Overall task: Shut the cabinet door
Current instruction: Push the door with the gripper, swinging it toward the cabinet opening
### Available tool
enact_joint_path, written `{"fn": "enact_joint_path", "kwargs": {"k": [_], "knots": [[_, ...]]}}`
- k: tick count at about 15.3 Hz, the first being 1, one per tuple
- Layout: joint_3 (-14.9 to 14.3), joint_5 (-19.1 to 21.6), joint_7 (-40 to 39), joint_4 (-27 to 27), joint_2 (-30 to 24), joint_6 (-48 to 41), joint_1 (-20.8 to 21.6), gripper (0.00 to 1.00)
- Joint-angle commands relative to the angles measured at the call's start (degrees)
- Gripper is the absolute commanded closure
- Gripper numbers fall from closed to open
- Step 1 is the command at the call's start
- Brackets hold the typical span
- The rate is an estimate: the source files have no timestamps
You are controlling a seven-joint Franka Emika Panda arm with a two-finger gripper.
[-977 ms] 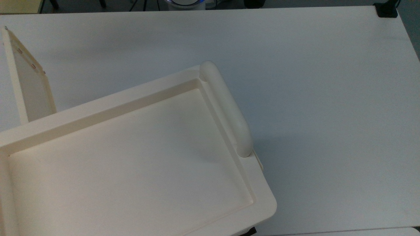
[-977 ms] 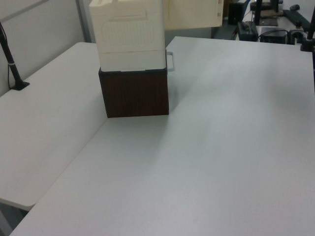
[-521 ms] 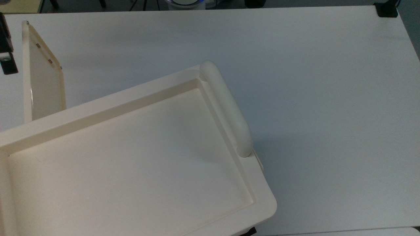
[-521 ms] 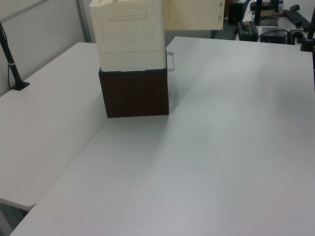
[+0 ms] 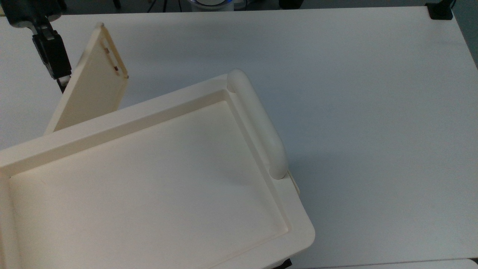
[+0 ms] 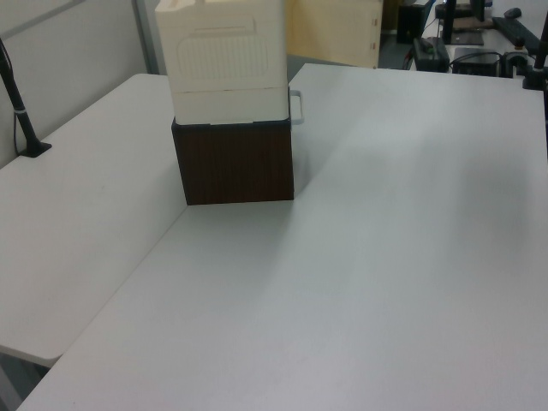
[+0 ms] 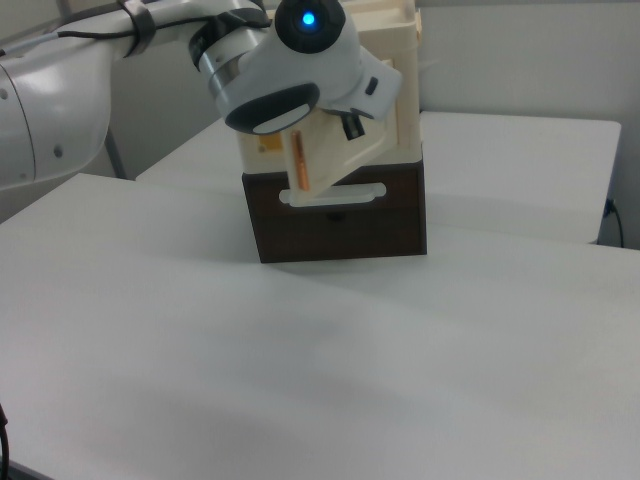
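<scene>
Half-closed now: cabinet door [image 5: 93, 89] swung in toward cabinet [image 5: 149, 179] since half-second ago. Gripper [image 5: 61, 80] pressed against door's outer face; fingers shut. Closing partly done.

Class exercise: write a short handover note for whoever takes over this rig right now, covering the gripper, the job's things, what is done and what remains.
Gripper: at the outer face of the cabinet door, in the top view's upper left; fingers shut.
Cabinet: stands on a dark brown box on the white table.
Done: the door is part-way swung in, still ajar.
Left: keep pushing the door until it sits flush against the cabinet front, then back the arm away.
</scene>
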Motion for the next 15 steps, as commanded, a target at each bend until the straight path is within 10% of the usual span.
{"fn": "enact_joint_path", "kwargs": {"k": [1,15], "knots": [[2.7,-1.0,0.9,-0.3,-0.1,-0.4,1.3,1.00],[5.6,-1.1,0.2,-0.1,4.0,17.9,6.5,1.00]]}}
